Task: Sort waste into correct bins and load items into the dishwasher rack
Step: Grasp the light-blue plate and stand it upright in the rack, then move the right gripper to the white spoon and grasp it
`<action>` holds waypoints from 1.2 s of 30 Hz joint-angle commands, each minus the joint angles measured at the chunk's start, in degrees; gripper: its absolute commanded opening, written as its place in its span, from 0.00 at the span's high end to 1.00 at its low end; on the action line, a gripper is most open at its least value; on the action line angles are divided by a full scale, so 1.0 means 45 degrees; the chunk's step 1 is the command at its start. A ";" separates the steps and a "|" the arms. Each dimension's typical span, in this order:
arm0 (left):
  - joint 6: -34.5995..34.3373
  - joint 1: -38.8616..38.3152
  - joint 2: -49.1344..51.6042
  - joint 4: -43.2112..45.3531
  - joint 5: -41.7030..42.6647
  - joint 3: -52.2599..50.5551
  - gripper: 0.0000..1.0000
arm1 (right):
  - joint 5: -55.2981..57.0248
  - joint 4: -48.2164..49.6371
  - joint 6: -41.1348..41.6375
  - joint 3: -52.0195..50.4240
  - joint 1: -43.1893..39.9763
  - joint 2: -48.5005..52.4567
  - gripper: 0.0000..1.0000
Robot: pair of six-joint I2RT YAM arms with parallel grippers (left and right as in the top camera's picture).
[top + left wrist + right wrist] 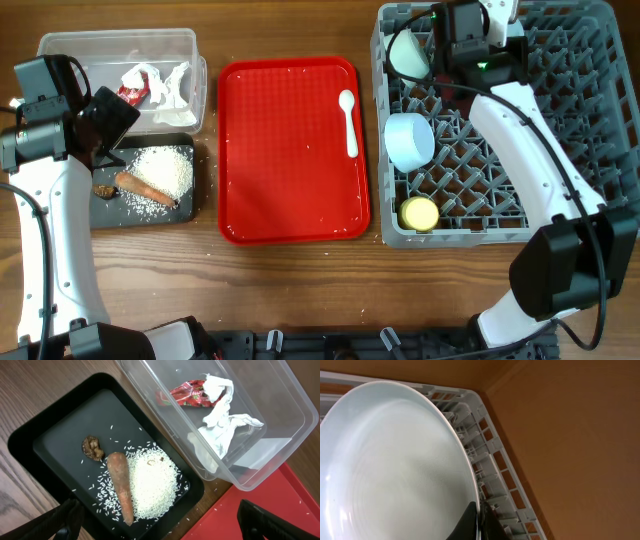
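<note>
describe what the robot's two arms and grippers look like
Both arms have smooth white shells on the long links and chunky black joint housings. The left arm and right arm each carry a thin black cable looping alongside. The left gripper and right gripper are black, with dark tapered fingers. A small green light glows near the right wrist. No readable markings show.

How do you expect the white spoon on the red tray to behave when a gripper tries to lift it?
The spoon looks thin and plastic, so it is probably very light and fairly stiff. It lies flat on the red tray, so fingers may push it sliding rather than get under it. Its narrow handle offers little to grip, so it might twist.
</note>
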 commanded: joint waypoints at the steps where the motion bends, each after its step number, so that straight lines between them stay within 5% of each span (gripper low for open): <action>1: 0.0053 0.0024 -0.0087 0.0034 -0.0019 0.0175 0.00 | -0.1447 0.0117 -0.0602 -0.0024 -0.0214 0.0238 0.96; 15: 0.0058 0.0024 -0.0087 0.0034 -0.0019 0.0175 0.00 | -0.4532 0.0214 -0.0583 -0.0024 -0.0228 0.0243 0.95; 23: 0.0058 0.0024 -0.0087 0.0034 -0.0019 0.0175 0.00 | -0.6256 0.0316 -0.0534 -0.0024 -0.0233 0.0243 0.49; 31: 0.0058 0.0024 -0.0087 0.0034 -0.0019 0.0175 0.00 | -0.6703 0.0253 0.0879 0.0087 0.0170 -0.0350 0.37; 36: 0.0058 0.0024 -0.0087 0.0034 -0.0019 0.0175 0.00 | -0.9097 0.0301 0.1598 0.0306 0.0607 -0.1705 0.28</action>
